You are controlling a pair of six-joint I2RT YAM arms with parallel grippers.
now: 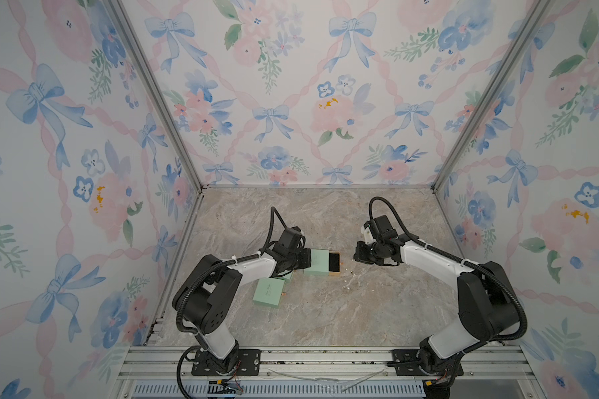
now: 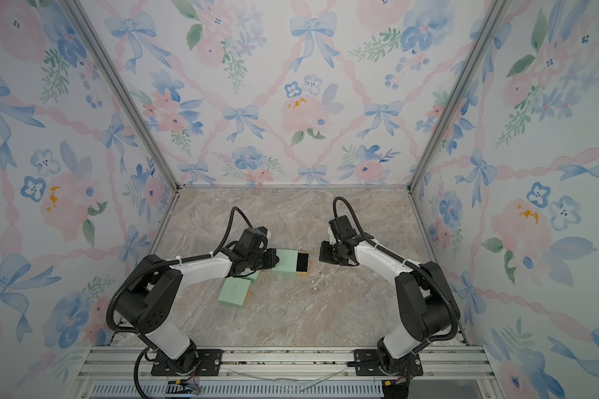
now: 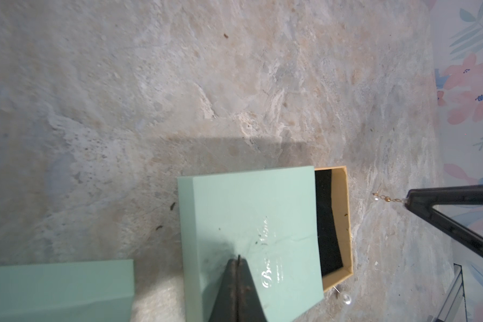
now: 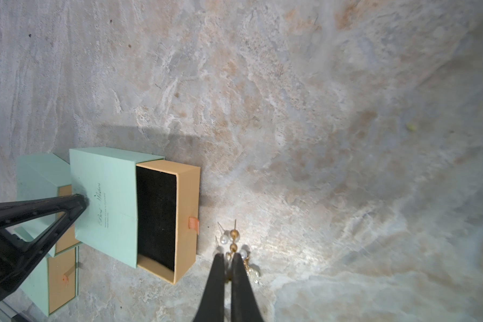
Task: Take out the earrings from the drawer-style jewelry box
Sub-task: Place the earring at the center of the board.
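Now right tool [image 4: 227, 256] pinches a gold-chained pearl earring [image 3: 386, 198] just beside the tan cardboard drawer [image 4: 184, 195]; left tool [image 3: 238, 260], closed, presses the mint-green box sleeve [image 3: 248, 217].

Even soft light; wrist views blurred, edge-warped

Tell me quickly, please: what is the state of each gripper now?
Left gripper: closed, empty, tips resting on the mint box.
Right gripper: closed on a gold-chain earring.

text: "Best Wishes", script | on: mint jewelry box sleeve [image 4: 109, 181] | smaller line beneath: unreadable
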